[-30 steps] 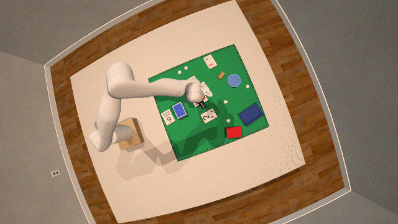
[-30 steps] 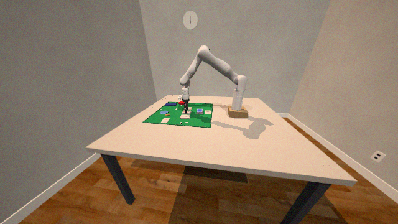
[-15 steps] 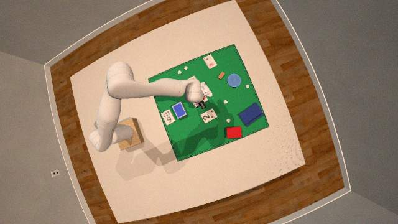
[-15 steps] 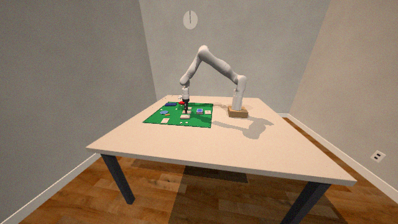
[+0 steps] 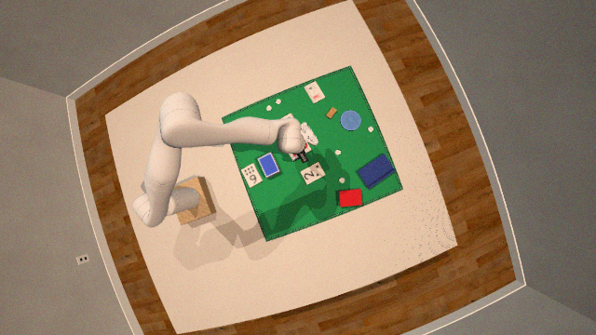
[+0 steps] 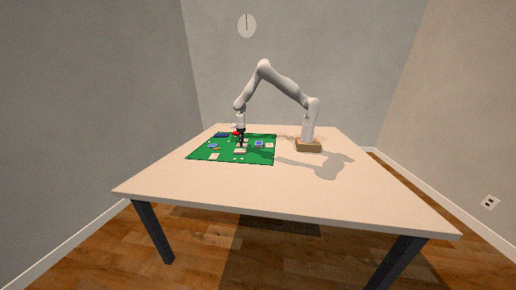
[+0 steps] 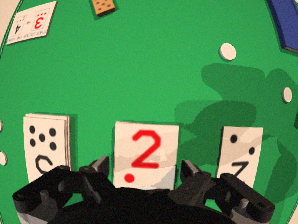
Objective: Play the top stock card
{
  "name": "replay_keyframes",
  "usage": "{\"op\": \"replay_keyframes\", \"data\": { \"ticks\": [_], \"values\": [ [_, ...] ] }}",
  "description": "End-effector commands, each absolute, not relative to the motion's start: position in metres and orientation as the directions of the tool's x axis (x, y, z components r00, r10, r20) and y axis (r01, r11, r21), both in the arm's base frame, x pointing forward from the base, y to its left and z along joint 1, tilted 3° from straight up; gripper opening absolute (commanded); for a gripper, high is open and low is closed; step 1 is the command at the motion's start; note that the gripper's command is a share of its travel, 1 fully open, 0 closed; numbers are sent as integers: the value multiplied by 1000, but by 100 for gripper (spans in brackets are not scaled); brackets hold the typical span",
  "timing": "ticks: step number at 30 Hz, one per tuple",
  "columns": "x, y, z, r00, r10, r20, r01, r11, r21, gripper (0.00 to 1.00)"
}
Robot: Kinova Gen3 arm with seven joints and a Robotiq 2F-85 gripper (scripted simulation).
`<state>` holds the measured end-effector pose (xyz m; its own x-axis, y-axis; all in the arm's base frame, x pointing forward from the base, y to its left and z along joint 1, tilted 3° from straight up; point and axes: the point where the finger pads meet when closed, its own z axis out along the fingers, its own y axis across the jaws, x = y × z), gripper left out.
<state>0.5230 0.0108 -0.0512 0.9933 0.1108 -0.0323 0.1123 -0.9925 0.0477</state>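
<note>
A face-up red 2 card [image 7: 147, 155] [image 5: 294, 156] lies flat on the green mat [image 5: 298, 209] [image 7: 166, 63] [image 6: 201, 153]. My gripper [image 7: 145, 167] [image 5: 303, 156] [image 6: 241, 143] is open just above it, with one finger on each side and nothing held. Whether cards lie under the red 2 is hidden. The blue-backed stock [image 5: 268, 165] [image 6: 259, 143] sits beside a black 9 card [image 5: 251, 175] [image 6: 269, 145]. A black 2 card [image 5: 312, 173] [image 7: 240, 152] lies to one side of the red 2. A black card with several pips [image 7: 45, 144] [image 6: 239, 151] lies to the other side. A card with both a red 3 and a black 4 lies at the far corner.
On the mat are a blue disc [image 5: 350, 120], a small brown tile [image 5: 331, 112], a navy block [image 5: 376, 170] [image 7: 282, 3], a red block [image 5: 350, 197] and several small white pebbles [image 5: 338, 152] [image 7: 228, 50]. The arm's wooden base [image 5: 197, 205] stands off the mat.
</note>
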Motion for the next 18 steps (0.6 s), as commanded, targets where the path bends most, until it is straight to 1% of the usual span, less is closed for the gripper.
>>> {"op": "replay_keyframes", "data": {
  "ticks": [1, 10, 18],
  "values": [
    [524, 11, -50, 993, 111, -30, 112, -993, 48, 85],
    [524, 11, -44, 993, 111, -30, 112, -993, 48, 85],
    [525, 13, -14, 993, 111, -30, 112, -993, 48, 85]
  ]
}}
